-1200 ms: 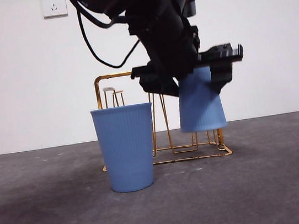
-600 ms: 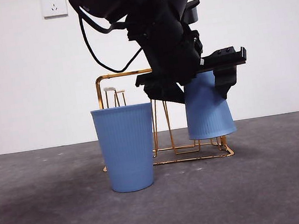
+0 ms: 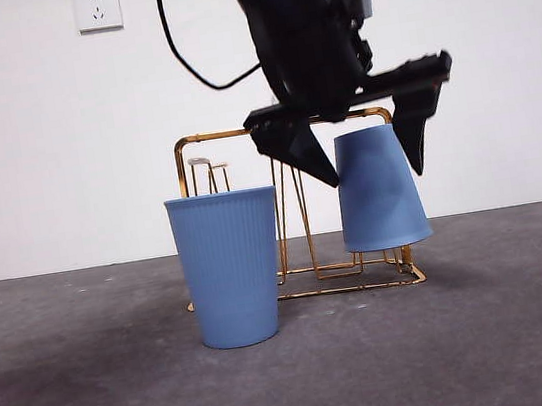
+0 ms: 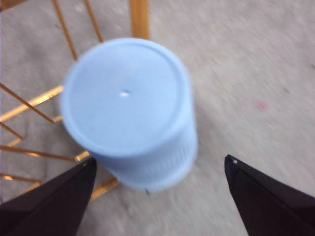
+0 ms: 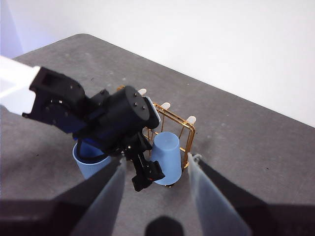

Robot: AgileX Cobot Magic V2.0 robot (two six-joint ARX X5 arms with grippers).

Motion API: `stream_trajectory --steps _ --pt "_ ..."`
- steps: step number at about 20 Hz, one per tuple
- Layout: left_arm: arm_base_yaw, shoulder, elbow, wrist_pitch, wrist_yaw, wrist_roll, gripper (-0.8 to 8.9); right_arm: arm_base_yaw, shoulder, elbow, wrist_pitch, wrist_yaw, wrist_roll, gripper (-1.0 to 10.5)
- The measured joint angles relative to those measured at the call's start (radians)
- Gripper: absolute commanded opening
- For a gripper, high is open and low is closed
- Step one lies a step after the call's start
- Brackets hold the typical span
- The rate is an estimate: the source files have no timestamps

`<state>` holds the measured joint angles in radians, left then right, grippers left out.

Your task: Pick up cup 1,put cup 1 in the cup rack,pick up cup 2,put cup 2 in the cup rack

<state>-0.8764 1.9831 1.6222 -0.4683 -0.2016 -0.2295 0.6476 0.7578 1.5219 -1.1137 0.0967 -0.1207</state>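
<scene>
Grey matte tabletop (image 3: 493,343) fills the lower part of the front view, meeting a plain white wall (image 3: 31,146) with two sockets, one (image 3: 97,7) near each top corner; no lettering on them can be read. Open surface lies to either side of the things and in front of them.

Left gripper (image 3: 364,144) hangs from above on its big dark arm, jaws spread wide and clear of the inverted blue cup (image 3: 378,190), one on each side of it. That cup sits upside down and slightly tilted at one end of the cup rack (image 3: 280,126), the gold wire frame; in the left wrist view its closed base (image 4: 123,93) faces up, unmarked but for a small centre dot. Right gripper (image 5: 155,184) waits high above, jaws apart and empty.

Second blue ribbed cup (image 3: 230,267) stands upright on the table at the rack's other end, nearer the camera, overlapping the rack in the front view. Pale-tipped pegs (image 3: 207,161) show above its rim.
</scene>
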Motion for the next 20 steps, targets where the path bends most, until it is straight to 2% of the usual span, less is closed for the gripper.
stream_trajectory --steps 6,12,15,20 --pt "-0.005 0.0 0.157 -0.263 0.109 0.0 4.41 0.0 0.0 0.0 0.0 0.0 0.0 2.2" --pt "-0.005 -0.009 0.227 -0.491 0.114 0.005 4.4 0.0 0.011 0.0 -0.002 0.0 0.016 2.2" --pt "-0.005 -0.084 0.227 -0.503 0.033 0.022 4.4 0.0 0.076 0.0 -0.016 -0.016 0.04 2.2" --pt "0.037 -0.354 0.231 -0.529 -0.084 0.046 4.4 0.0 0.267 0.0 0.015 -0.108 0.066 2.2"
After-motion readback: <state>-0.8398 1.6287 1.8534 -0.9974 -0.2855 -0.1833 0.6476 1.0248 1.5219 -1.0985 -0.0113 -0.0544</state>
